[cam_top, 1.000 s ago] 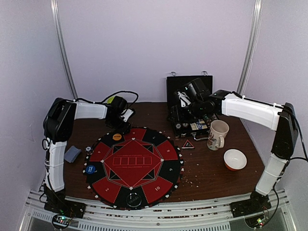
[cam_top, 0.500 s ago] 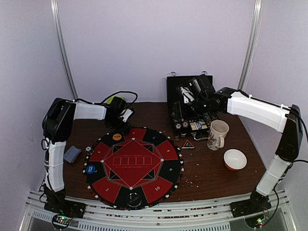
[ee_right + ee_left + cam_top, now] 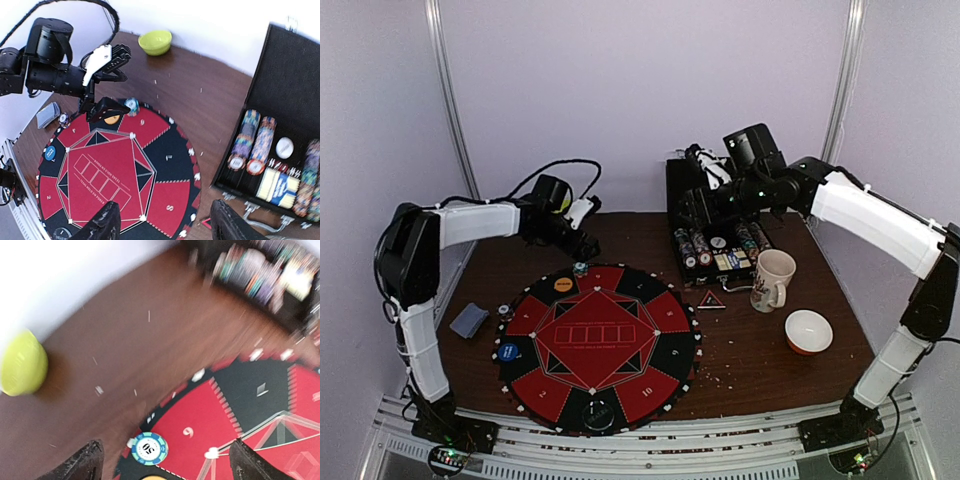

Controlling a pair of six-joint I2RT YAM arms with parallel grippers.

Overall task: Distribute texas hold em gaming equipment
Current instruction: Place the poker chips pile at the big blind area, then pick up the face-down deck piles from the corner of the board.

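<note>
A chip [image 3: 149, 448] is laid on the mat's [image 3: 240, 390] far rim, under the spread, empty left gripper [image 3: 167, 462]. The right gripper [image 3: 167, 222] is held spread and empty by the case [image 3: 280, 60], where another chip is probably to be grasped next.

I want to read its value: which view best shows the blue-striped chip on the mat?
Left wrist: the poker chip lies close, face up, its 50 readable. Top external shows a tiny speck; right wrist shows it small, number illegible.
</note>
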